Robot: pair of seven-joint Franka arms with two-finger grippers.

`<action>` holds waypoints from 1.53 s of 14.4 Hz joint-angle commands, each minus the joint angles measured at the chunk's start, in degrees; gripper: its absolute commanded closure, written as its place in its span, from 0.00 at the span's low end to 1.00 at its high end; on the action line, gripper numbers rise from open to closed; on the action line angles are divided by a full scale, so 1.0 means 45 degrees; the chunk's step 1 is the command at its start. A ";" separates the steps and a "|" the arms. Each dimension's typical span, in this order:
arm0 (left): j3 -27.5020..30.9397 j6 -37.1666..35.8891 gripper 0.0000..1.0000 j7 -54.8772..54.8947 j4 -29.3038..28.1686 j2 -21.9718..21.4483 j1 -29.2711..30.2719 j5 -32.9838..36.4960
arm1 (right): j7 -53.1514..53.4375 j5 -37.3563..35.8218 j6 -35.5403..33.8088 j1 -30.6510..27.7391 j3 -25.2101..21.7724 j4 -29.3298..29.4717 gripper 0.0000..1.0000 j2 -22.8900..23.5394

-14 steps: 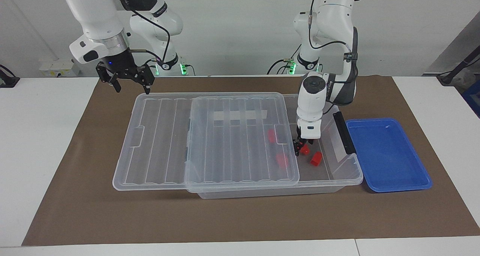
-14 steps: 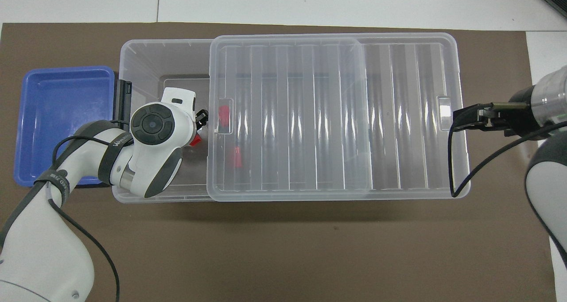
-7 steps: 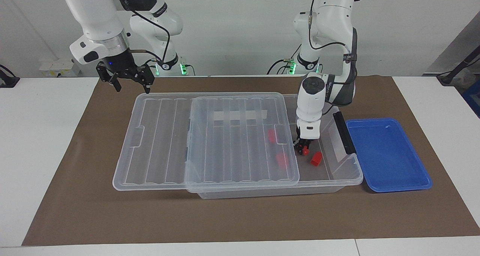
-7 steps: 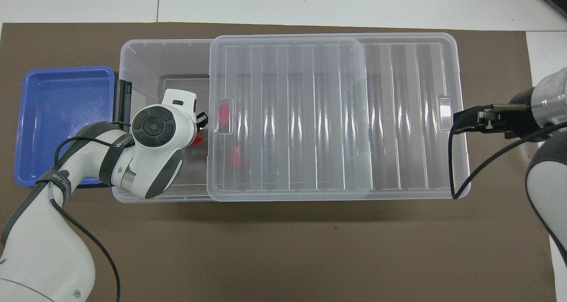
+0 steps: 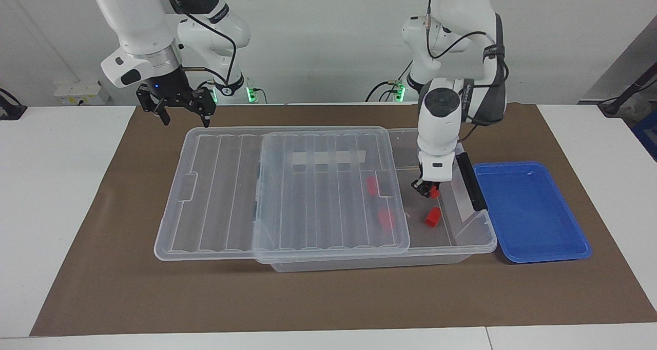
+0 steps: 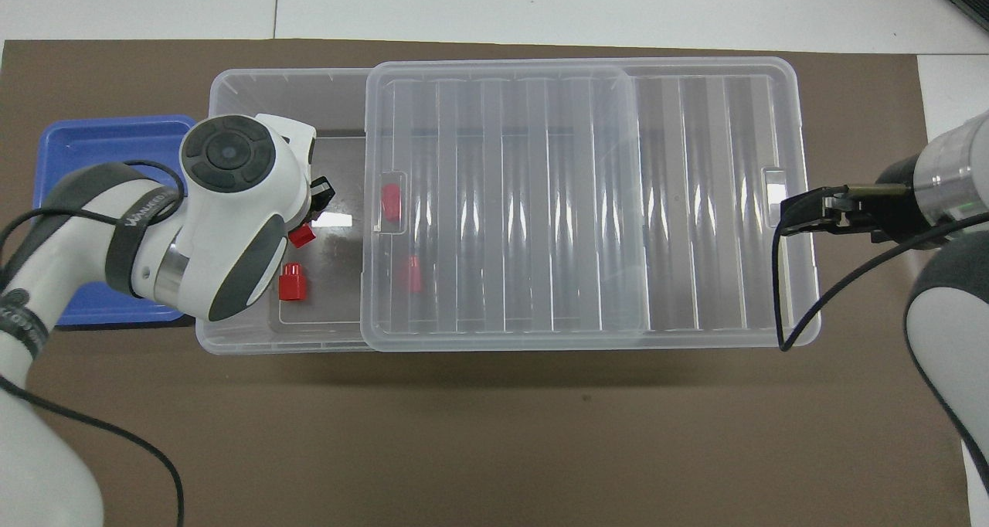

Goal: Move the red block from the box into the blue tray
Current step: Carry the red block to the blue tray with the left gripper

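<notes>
two red blocks (image 5: 379, 202) blur beneath the ribbed lid (image 5: 287, 191)

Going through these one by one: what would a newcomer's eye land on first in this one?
First, the left gripper, shut on a red block over the open end of the clear box, whose lid is slid aside. Next, the empty blue tray beside that end. The right gripper waits over the lid's other end.
</notes>
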 commanded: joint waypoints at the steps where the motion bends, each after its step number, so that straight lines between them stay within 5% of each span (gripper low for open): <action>1: 0.0127 -0.2403 1.00 0.1532 0.0876 -0.0991 0.0083 -0.0884 | 0.0133 0.0225 -0.0023 -0.0075 0.0011 0.0011 0.00 0.0026; 3: 0.0167 -0.4122 1.00 0.3208 0.1735 -0.1324 0.0646 -0.1179 | 0.0094 0.0225 0.0346 -0.0192 0.0011 -0.0184 0.03 -0.0032; 4: 0.0167 -0.4730 1.00 0.4571 0.1971 -0.1597 0.1152 -0.1296 | 0.0075 0.0225 0.0735 -0.0231 -0.0009 -0.0340 0.14 -0.0052; 5: 0.0187 -0.5045 1.00 0.6170 0.1993 -0.1967 0.1931 -0.1491 | 0.0094 0.0225 0.1029 -0.0309 -0.0028 -0.0496 0.76 -0.0072; 6: 0.0187 -0.5087 1.00 0.7888 0.1974 -0.2222 0.2905 -0.1647 | 0.0210 0.0225 0.1380 -0.0406 -0.0048 -0.0594 1.00 -0.0091; 11: 0.0246 -0.3315 1.00 1.4129 0.1390 -0.2283 0.5803 -0.1668 | -0.0004 0.0225 0.3429 -0.1480 -0.0048 -0.1901 1.00 0.0025; 22: 0.0226 0.3714 1.00 1.6906 -0.1676 -0.0018 0.6393 -0.2312 | -0.2153 0.0225 0.7067 -0.2068 -0.0009 -0.2041 1.00 0.2584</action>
